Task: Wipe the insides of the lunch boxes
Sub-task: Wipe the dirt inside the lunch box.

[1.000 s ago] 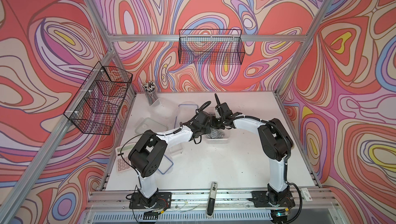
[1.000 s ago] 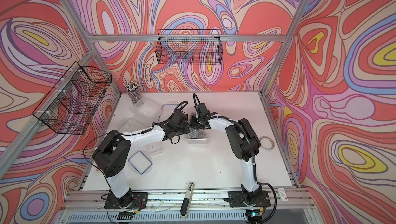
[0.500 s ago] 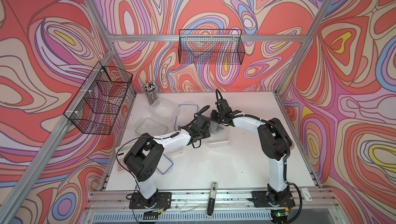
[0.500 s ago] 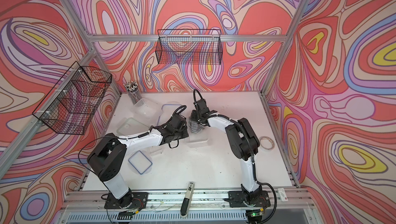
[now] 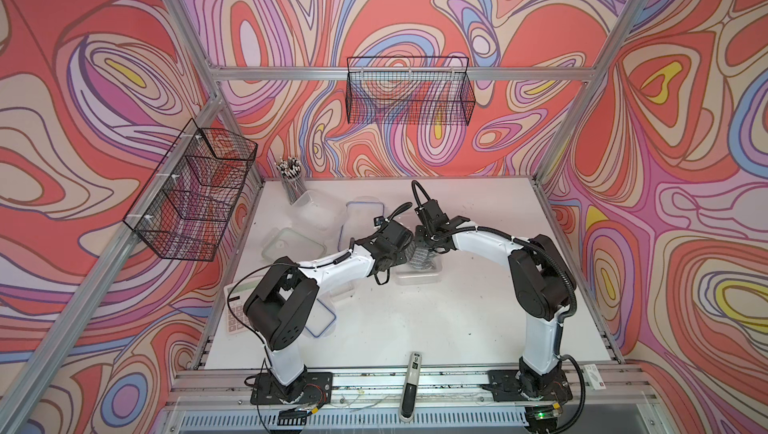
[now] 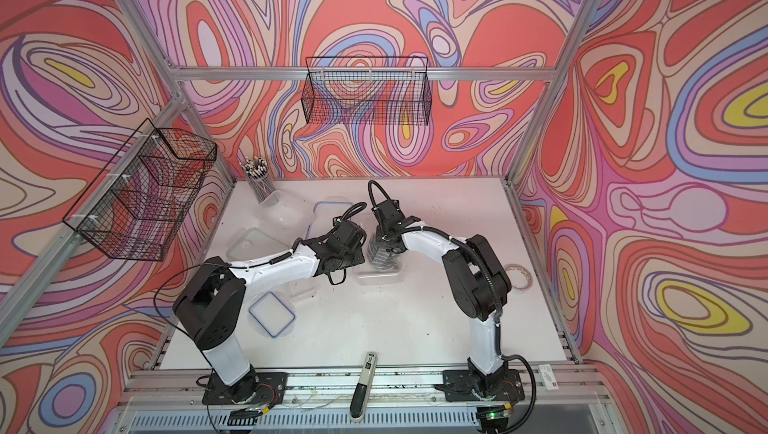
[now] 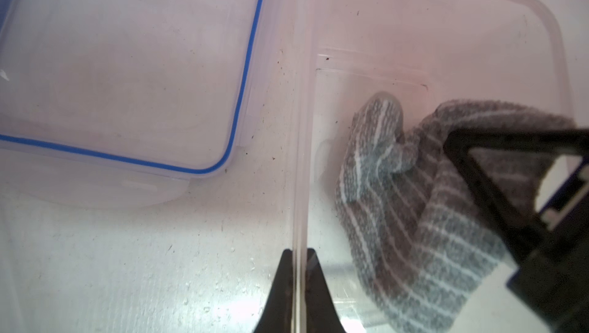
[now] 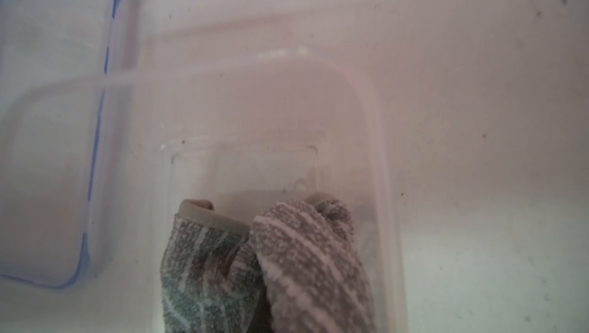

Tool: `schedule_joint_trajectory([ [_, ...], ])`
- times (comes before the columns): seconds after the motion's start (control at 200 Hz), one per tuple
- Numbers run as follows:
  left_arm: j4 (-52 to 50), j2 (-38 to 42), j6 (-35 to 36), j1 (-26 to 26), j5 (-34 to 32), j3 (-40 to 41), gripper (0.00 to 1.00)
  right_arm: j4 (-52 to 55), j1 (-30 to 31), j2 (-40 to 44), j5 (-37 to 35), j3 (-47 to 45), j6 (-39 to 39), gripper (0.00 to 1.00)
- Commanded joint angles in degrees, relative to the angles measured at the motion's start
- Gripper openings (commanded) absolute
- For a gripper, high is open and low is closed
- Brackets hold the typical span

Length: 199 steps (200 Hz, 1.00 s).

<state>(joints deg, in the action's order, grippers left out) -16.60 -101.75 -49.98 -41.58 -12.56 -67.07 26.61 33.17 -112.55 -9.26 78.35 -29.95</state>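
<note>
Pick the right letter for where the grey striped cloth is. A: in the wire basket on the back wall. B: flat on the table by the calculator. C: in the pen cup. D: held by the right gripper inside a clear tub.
D: the cloth hangs from the right gripper into the clear tub, whose wall the left gripper pinches.

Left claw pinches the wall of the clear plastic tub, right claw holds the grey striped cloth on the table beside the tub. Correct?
Not quite: the grey striped cloth hangs inside the clear plastic tub, not beside it, as the left wrist view shows. The left claw does pinch the wall and the right claw does hold the cloth.
</note>
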Motion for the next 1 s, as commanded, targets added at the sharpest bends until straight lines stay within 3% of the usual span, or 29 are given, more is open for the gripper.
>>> schedule_joint_trajectory([
  [0.0, -2.3, -1.3, -2.2, 0.4, -2.0, -1.4, 0.00, 6.3, 2.9, 1.3, 4.8, -3.0, -0.4, 0.00],
  [0.22, -2.2, -1.3, -2.1, 0.4, -2.8, -1.4, 0.00, 4.1, 5.5, 1.3, 18.3, -7.0, -5.7, 0.00],
  [0.371, -1.3, -1.3, -2.1, 0.4, -1.3, -1.1, 0.00, -7.8, 5.5, 2.4, 28.9, -11.7, -13.0, 0.00],
  [0.516, -0.5, -1.3, -2.1, 0.4, 0.7, -0.9, 0.00, -19.2, 5.4, 1.0, 34.6, -13.1, -20.4, 0.00],
  [0.706, -0.8, -0.9, -1.5, 0.4, 1.6, -0.8, 0.00, -33.9, 4.8, -2.2, 37.5, -13.6, -29.8, 0.00],
  [0.991, -1.2, -1.1, -0.8, 0.4, 4.2, -0.8, 0.00, -51.0, 3.1, -3.9, 33.3, -13.0, -37.3, 0.00],
])
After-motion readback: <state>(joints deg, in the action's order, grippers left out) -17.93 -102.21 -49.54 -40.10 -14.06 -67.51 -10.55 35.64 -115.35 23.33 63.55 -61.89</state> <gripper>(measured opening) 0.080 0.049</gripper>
